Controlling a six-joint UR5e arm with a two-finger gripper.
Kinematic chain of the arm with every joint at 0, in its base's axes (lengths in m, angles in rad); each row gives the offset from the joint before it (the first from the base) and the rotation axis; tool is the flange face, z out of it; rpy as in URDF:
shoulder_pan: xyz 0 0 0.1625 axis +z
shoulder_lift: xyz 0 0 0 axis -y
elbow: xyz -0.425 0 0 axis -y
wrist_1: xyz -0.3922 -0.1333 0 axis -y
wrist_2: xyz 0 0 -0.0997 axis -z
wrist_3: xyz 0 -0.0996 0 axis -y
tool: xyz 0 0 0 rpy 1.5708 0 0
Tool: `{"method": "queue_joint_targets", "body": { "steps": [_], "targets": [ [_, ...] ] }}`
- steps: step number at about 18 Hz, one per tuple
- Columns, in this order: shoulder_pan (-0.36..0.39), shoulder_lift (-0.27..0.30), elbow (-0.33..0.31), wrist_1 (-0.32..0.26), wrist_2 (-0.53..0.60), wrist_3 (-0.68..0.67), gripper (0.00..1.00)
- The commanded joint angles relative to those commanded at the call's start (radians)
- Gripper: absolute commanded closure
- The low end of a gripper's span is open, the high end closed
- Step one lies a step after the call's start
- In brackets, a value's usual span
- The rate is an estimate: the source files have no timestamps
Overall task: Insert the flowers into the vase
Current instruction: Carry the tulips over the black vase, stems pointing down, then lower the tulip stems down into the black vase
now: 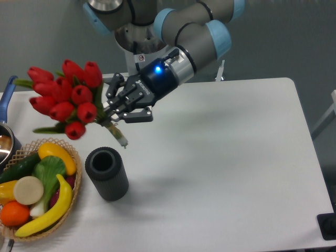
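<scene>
Red tulip flowers in claw, above ribbed vase

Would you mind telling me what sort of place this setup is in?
Probably a robotics lab: a plain white table, the hand holding artificial-looking flowers, and a basket of toy-like produce.

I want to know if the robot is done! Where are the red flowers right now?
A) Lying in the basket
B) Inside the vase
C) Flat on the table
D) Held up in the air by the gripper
D: the gripper clamps the stems of the flowers, which hang above the table, outside the vase.
</scene>
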Motion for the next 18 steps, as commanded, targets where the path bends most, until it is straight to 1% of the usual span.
{"method": "queue_joint_targets", "body": {
  "steps": [2,4,8,11,16,18],
  "targets": [
    [-0.012,-0.020,0.005,0.005,-0.012,0.002,0.84],
    [-0.029,-0.049,0.017,0.005,-0.057,0.026,0.84],
    [-0.045,-0.078,0.025,0.005,-0.067,0.029,0.84],
    [-0.052,-0.104,0.043,0.005,-0.071,0.029,0.84],
    [-0.054,-0.129,0.041,0.005,-0.071,0.029,0.84],
    [-0.054,-0.129,0.032,0.005,-0.069,0.029,0.84]
  ]
}}
